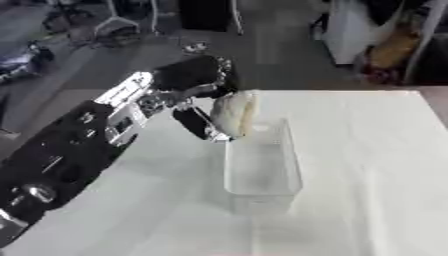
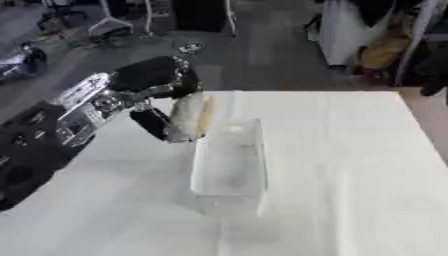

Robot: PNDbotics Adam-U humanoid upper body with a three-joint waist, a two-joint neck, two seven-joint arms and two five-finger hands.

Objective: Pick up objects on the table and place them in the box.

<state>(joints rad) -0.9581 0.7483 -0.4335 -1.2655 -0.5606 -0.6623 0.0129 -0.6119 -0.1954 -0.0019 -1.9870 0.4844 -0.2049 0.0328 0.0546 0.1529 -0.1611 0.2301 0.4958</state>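
Left hand (image 1: 199,95) fingers curled round a pale, rounded lump (image 1: 234,114) above the clear plastic box's (image 1: 261,170) far end

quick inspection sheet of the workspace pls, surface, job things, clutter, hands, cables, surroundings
surface: white table, bare apart from the box.
job's things: clear box near the middle of the table, looks empty; pale rounded object held above the box's far end.
clutter: nothing seen on the table.
hands: left hand has its fingers curled round the pale object; right hand just in view at the right edge.
cables: nothing seen on the table; what lies on the floor beyond is too unclear to tell.
surroundings: grey floor past the far edge, with dark equipment and furniture at the back.
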